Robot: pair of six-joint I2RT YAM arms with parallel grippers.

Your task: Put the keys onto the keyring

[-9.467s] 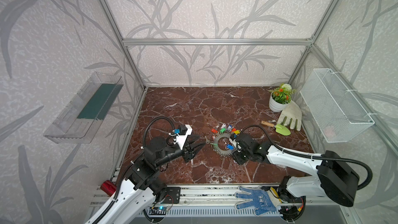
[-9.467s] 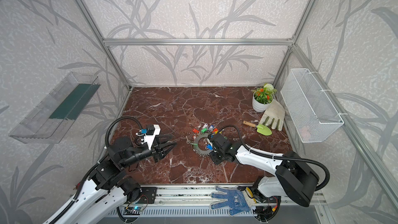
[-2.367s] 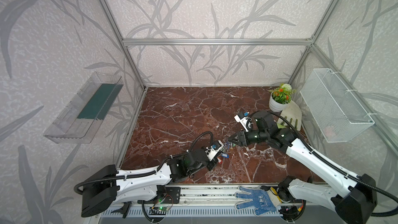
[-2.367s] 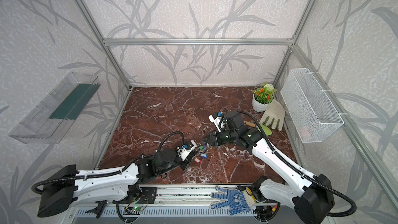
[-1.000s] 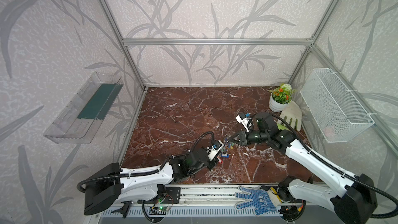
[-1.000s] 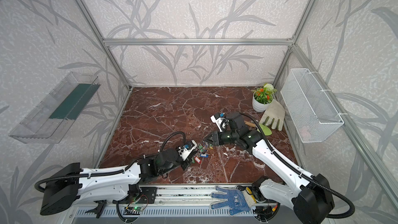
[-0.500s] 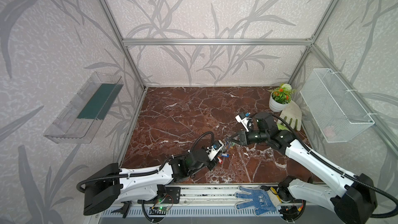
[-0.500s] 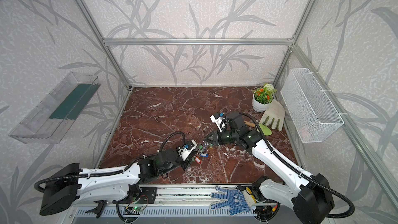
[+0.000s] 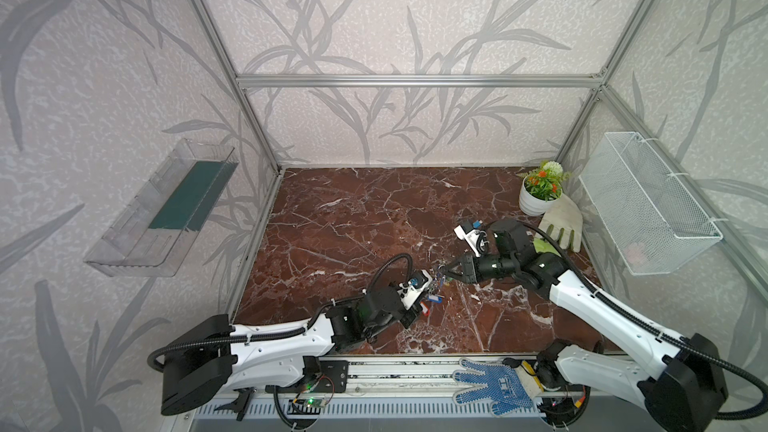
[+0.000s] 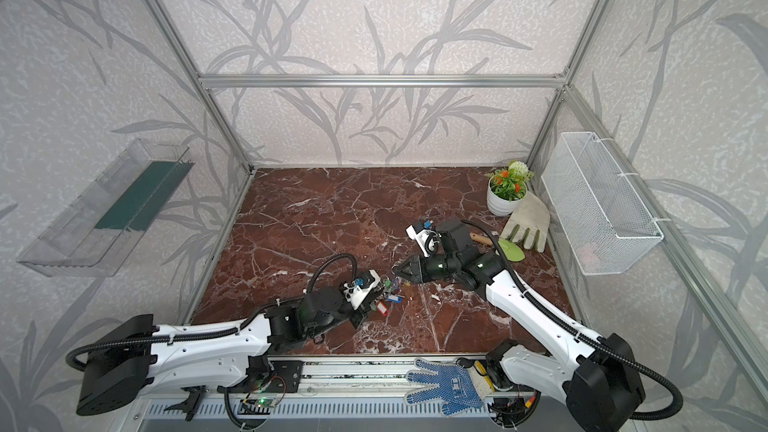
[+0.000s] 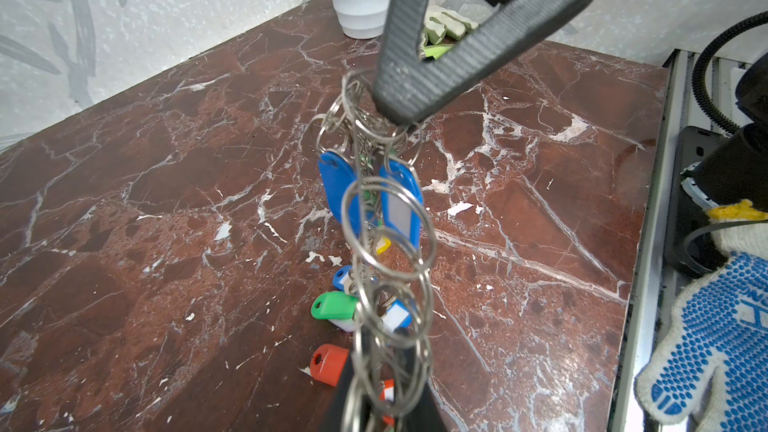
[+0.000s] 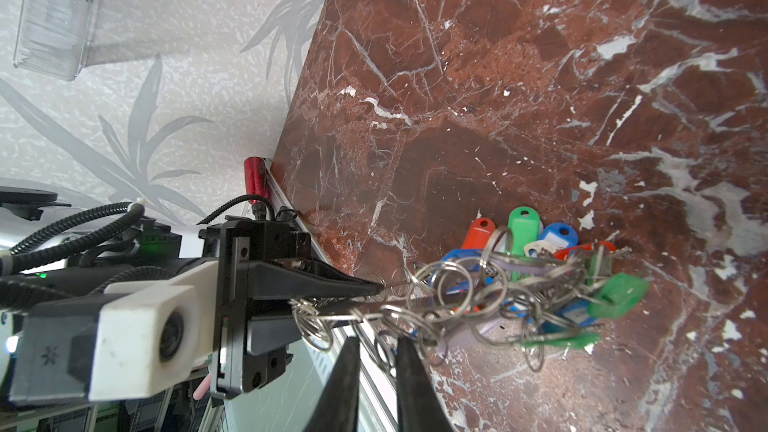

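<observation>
1. Left gripper (image 12: 368, 292): fingers closed on the edge of the keyring (image 12: 515, 263), holding the grey disc edge-on over the front middle of the surface (image 9: 353, 218).
2. Right gripper (image 11: 397, 112): fingers almost together, tips closing on a split ring (image 11: 398, 130) close to the left fingers.
3. Keys (image 11: 399, 205): blue, green and red tags hang from the rings in one tangled cluster. The lowest, a green tag (image 11: 332, 305) and a red tag (image 11: 328, 361), lie on or just above the surface; which one cannot be told. No key shows apart from the bunch.
4. Likely hazards:
   - The thin wire may slip from the right fingers under a pull.
   - A pull against the left grip may twist the disc loose.
   - Interlocked rings may snag the wrong neighbour.
   - The two grippers, nearly touching, may collide.
5. Surface: red-brown marble with white veins, bare except at its far right corner — potted plant (image 9: 540, 193), pale glove (image 9: 561, 224), green trowel (image 10: 512, 251).
6. Room: leaf-patterned walls and an aluminium frame. A clear tray (image 9: 166, 209) hangs on one side wall and a white wire basket (image 9: 644, 209) on the opposite one. A blue-dotted glove (image 9: 494, 384) lies on the front rail.
</observation>
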